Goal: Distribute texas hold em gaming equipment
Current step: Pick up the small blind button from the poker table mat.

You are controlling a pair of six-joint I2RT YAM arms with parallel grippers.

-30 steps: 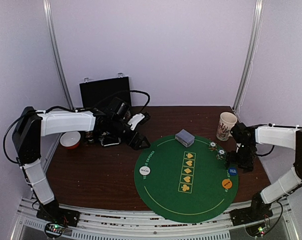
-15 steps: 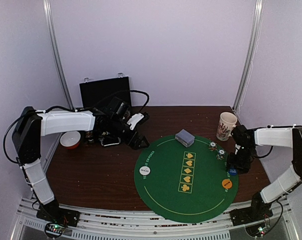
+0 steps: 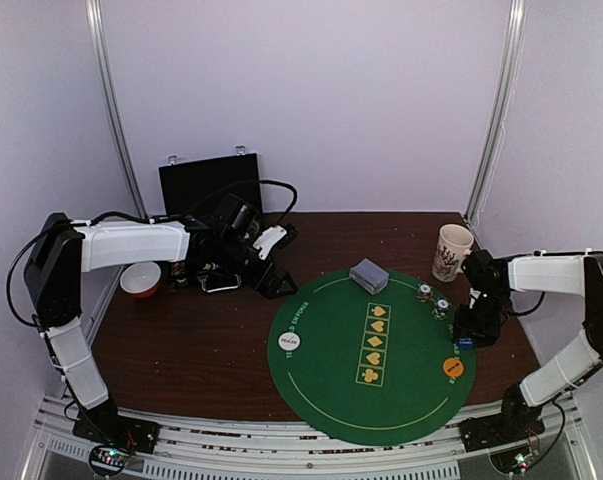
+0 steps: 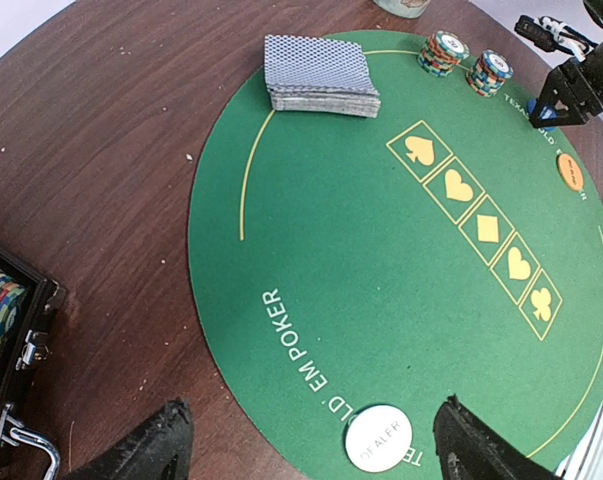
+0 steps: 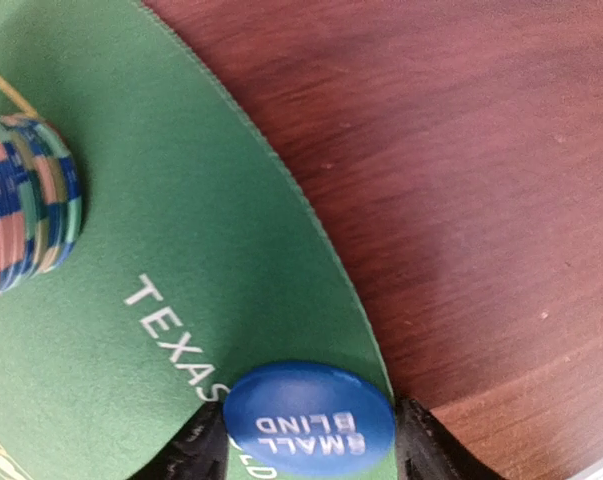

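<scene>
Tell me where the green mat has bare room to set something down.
Free: the green mat on the arms' side of the suit boxes, between the dealer disc and orange disc; also felt between card deck and dealer disc. Crowded: the right rim, with chip stacks and the right fingers gripping the blue disc.

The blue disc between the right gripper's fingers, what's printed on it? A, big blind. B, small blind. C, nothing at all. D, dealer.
B: the blue disc in the right gripper reads SMALL BLIND in white letters, seen upside down in the right wrist view.
</scene>
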